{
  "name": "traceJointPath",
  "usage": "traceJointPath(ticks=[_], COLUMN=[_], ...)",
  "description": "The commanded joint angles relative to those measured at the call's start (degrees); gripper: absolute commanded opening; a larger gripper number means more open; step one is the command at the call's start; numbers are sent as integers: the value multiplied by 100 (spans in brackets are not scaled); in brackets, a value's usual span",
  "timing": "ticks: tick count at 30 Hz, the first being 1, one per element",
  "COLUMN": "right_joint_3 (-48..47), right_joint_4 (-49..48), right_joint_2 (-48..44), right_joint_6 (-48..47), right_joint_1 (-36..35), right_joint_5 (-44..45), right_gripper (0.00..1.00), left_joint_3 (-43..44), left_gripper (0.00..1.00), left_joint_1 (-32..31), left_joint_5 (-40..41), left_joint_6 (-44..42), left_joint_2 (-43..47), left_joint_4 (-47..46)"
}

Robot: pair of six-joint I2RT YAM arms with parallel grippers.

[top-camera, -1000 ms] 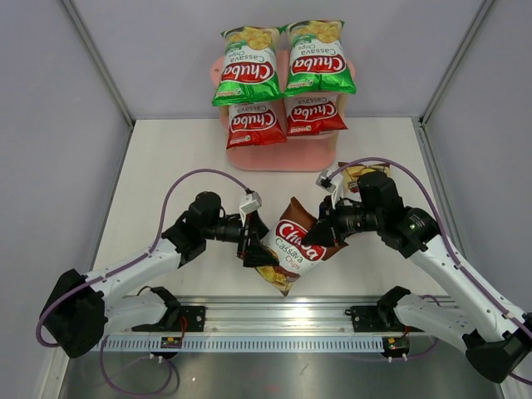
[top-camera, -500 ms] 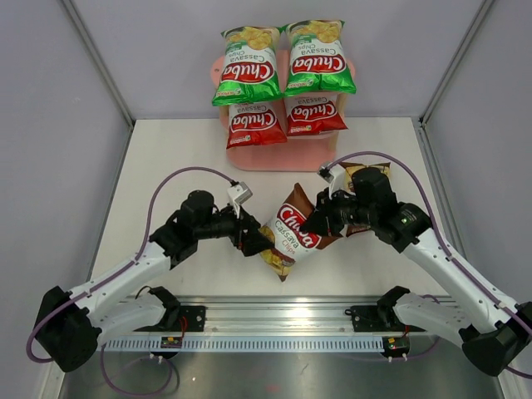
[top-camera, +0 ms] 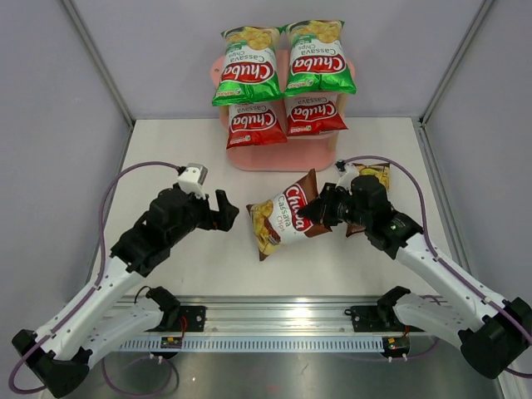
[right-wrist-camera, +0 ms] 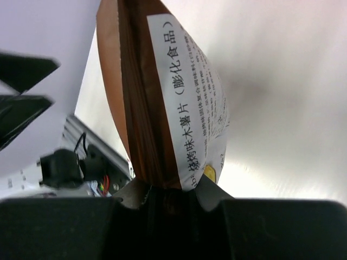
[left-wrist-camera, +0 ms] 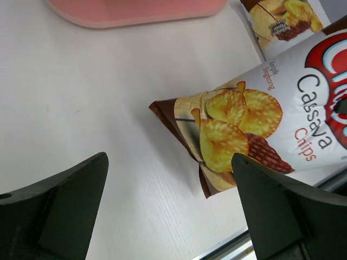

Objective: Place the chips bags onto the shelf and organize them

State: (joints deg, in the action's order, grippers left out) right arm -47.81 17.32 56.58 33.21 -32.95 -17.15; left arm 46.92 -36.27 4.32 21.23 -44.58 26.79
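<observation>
My right gripper [top-camera: 326,209] is shut on the end of a dark brown chips bag [top-camera: 284,216] and holds it over the table's middle; the bag's back and seam fill the right wrist view [right-wrist-camera: 162,108]. The bag's front also shows in the left wrist view [left-wrist-camera: 271,130]. My left gripper [top-camera: 228,209] is open and empty, left of that bag and apart from it. A second brown bag [top-camera: 370,179] lies on the table behind my right arm. Two green bags [top-camera: 246,65] lie on the pink shelf's [top-camera: 287,154] top board, two red bags [top-camera: 256,123] on the middle one.
Grey walls enclose the table on the left, right and back. A metal rail [top-camera: 283,320] with both arm bases runs along the near edge. The shelf's pink bottom board shows at the top of the left wrist view [left-wrist-camera: 135,11].
My left gripper has pulled back from the brown bag to the left. My right gripper has carried the bag away from the rail, turning it flatter.
</observation>
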Motion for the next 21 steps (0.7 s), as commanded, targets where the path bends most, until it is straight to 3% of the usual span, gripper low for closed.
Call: traceJointPath(ticks=[1, 7, 14, 21], right_joint_3=[464, 1976, 2662, 2602], right_joint_4=[-1667, -3950, -5369, -6705], right_joint_2=[-278, -736, -481, 712], right_joint_6=[1282, 3057, 3525, 3762], right_joint_1=[43, 34, 34, 34], right_joint_5=[782, 2302, 3716, 4289], right_gripper=[0, 0, 0, 0], left_joint_3=[467, 863, 512, 28], left_gripper=[99, 99, 99, 99], left_joint_1=[15, 15, 15, 15], left_joint_5=[790, 1335, 1309, 1186], left_joint_6=[-49, -295, -761, -840], left_joint_2=[309, 818, 1231, 1434], left_joint_4=[896, 1619, 1497, 1188])
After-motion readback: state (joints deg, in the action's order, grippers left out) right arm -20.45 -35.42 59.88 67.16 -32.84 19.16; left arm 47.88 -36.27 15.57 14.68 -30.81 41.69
